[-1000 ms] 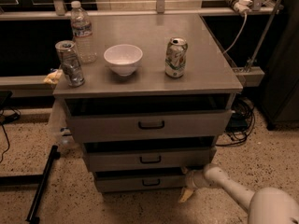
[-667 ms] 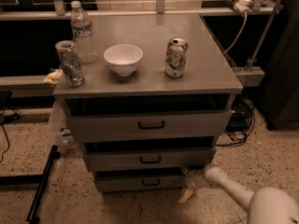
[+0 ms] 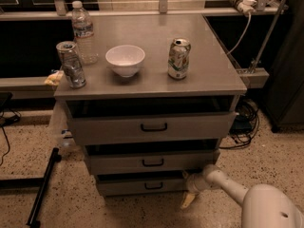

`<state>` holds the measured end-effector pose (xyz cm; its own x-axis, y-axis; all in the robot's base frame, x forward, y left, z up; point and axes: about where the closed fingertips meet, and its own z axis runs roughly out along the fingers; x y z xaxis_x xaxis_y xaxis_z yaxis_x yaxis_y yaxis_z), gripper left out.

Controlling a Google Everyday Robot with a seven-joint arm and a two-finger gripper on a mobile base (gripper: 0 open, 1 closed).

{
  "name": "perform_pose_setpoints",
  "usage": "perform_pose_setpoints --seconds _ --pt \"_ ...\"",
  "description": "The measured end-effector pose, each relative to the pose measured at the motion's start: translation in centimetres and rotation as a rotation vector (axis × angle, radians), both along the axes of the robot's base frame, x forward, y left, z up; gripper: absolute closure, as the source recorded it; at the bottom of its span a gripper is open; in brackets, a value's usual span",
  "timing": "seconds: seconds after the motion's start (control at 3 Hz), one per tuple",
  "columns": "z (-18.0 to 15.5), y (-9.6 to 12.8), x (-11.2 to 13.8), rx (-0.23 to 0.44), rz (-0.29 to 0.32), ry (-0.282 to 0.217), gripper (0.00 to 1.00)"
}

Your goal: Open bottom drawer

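The bottom drawer (image 3: 137, 186) is the lowest, narrowest grey front of three, with a small black bar handle (image 3: 153, 186). It stands slightly out from the cabinet. My gripper (image 3: 189, 189) is low at the drawer's right end, beside its front edge, on a white arm (image 3: 227, 184) that comes in from the lower right. One pale finger (image 3: 187, 200) points down toward the floor.
The middle drawer (image 3: 152, 161) and top drawer (image 3: 152, 126) sit above, both slightly out. The cabinet top (image 3: 213, 70) carries a white bowl (image 3: 125, 59), a green can (image 3: 178, 58), a silver can (image 3: 70, 64) and a water bottle (image 3: 83, 32). Cables (image 3: 244, 122) lie at right, a black bar (image 3: 42, 186) at left.
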<state>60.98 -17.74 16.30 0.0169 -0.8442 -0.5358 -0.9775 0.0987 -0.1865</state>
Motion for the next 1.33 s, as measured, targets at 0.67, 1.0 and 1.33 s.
perform_pose_setpoints --seconds 0.67,1.0,1.33 --pt "0.1 -0.3 -1.0 -0.030 0.004 0.052 0.00" --pt "0.7 -0.5 -2.2 -0.047 0.005 0.089 0.00" --pt "1.1 -0.8 -3.5 -0.057 0.006 0.129 0.00"
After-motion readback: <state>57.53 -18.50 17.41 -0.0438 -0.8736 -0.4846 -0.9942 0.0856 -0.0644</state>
